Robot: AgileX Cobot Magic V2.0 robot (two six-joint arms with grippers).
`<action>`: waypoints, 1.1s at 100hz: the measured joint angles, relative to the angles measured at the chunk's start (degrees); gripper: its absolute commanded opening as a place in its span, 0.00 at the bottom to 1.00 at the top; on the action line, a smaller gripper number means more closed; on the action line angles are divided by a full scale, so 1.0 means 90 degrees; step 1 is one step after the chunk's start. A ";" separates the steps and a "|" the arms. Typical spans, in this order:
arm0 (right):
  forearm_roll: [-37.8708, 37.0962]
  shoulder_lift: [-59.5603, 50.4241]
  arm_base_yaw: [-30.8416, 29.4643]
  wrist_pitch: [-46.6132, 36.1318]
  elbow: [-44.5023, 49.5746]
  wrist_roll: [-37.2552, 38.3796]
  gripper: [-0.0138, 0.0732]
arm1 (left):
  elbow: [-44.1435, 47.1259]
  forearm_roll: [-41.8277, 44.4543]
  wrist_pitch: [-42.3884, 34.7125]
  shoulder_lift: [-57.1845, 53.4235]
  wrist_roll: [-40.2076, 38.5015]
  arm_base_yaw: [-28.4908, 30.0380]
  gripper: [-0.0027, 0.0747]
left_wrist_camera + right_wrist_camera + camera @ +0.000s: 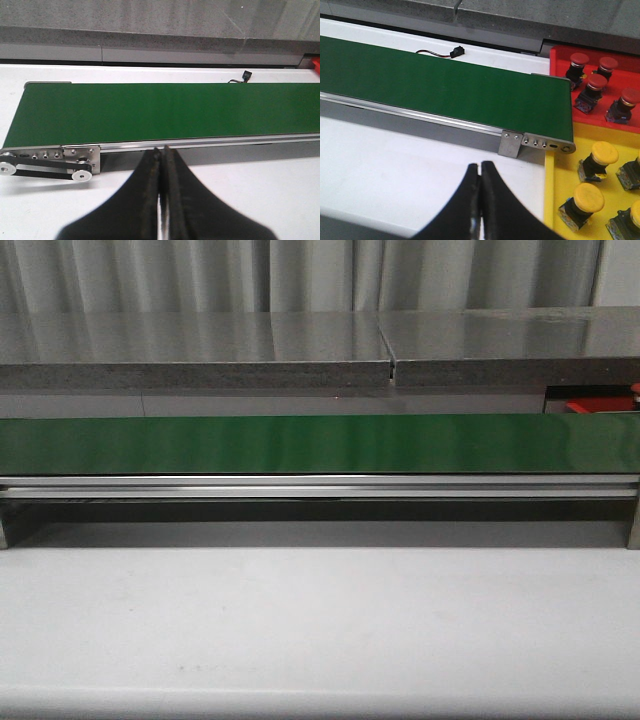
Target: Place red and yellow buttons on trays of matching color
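Even, soft light overhead; pale glare streaks my green conveyor belt (320, 443), and my near fingers (145, 200) blur dark.

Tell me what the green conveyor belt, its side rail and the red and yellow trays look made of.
Conveyor belt: looks like smooth rubber or PVC, with a soft sheen and no weave visible. Side rail: brushed metal, probably aluminium, silver with screw heads at its end bracket. Red tray and yellow tray: apparently moulded plastic, with uniform colour and a glossy raised rim.
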 measured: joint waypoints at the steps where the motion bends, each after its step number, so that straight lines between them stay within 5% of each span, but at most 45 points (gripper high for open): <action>1: 0.0000 0.0000 0.0000 0.0000 0.0000 0.0000 0.02 | 0.0000 0.0000 0.0000 0.0000 0.0000 0.0000 0.01; 49: -0.0681 -0.0381 0.0317 -0.0794 0.0324 0.0156 0.02 | 0.0000 0.0000 0.0000 0.0000 0.0000 0.0000 0.01; 79: -0.2291 -0.1568 0.0830 -0.2250 0.1961 0.1775 0.02 | 0.0000 0.0000 0.0000 0.0000 0.0000 0.0000 0.01; 110: -0.2545 -0.2348 0.0875 -0.3239 0.3501 0.2056 0.02 | 0.0000 0.0000 0.0000 0.0000 0.0000 0.0000 0.01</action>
